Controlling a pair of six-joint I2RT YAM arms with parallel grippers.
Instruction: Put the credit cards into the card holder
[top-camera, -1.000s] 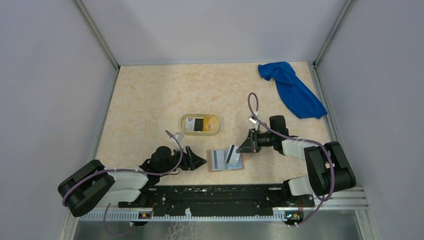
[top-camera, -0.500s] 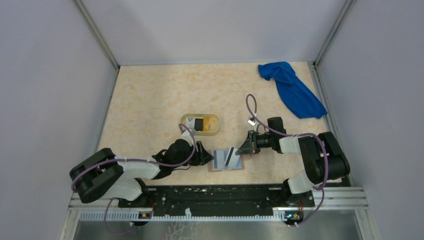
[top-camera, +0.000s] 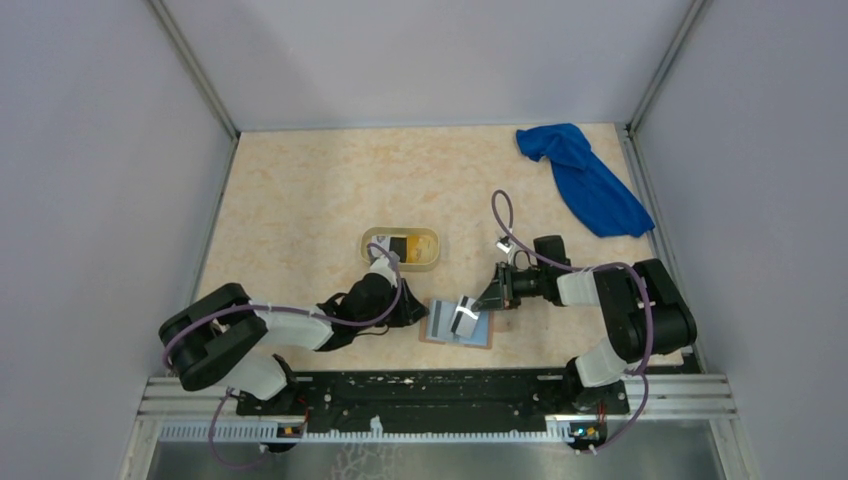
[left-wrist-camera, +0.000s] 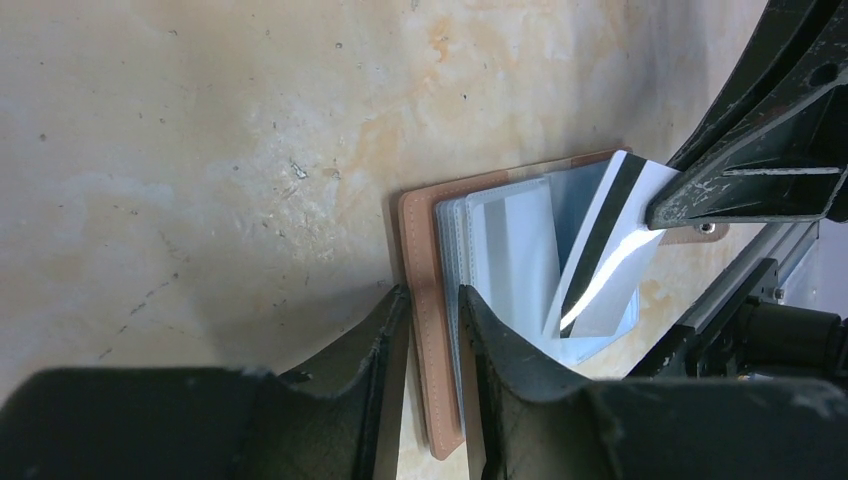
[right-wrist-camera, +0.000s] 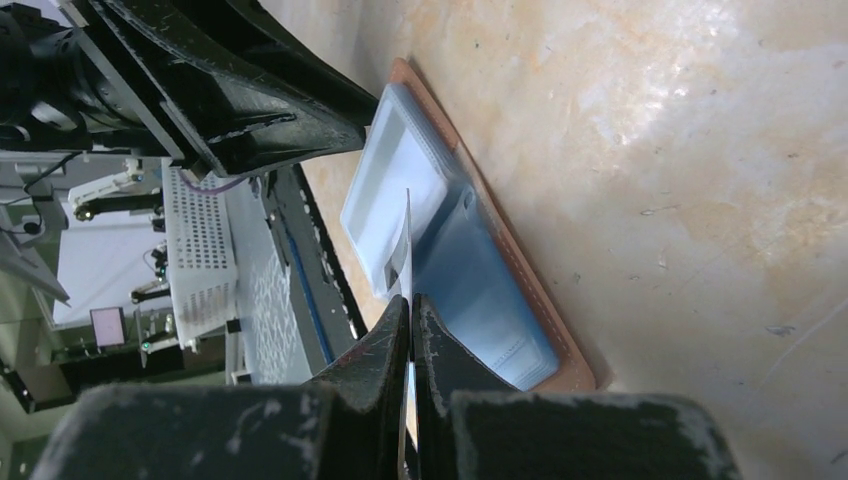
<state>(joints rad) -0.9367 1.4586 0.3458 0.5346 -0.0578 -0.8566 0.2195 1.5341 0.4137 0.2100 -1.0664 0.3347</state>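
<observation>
The card holder (top-camera: 478, 335) lies open on the table between the two arms, tan cover down and grey-blue slots up. My left gripper (top-camera: 415, 312) has closed in on its left side. In the left wrist view its jaws (left-wrist-camera: 432, 295) pinch the tan edge (left-wrist-camera: 420, 250), one finger on each side. My right gripper (top-camera: 487, 300) is shut on a white credit card with a black stripe (left-wrist-camera: 610, 270). That card stands tilted with its lower end in the slots (right-wrist-camera: 480, 290), and from the right wrist it shows edge-on (right-wrist-camera: 405, 250). More credit cards (top-camera: 398, 247) lie in the oval tray.
A pale yellow oval tray (top-camera: 400, 267) sits just behind the card holder. A blue cloth (top-camera: 585, 180) lies at the far right corner. Grey walls enclose the table on three sides, and a black rail (top-camera: 430, 390) runs along the near edge.
My left gripper moved right to the card holder and its jaws narrowed onto the tan edge. The card holder turned slightly. My right gripper stayed shut, easing the card lower into the slots.
</observation>
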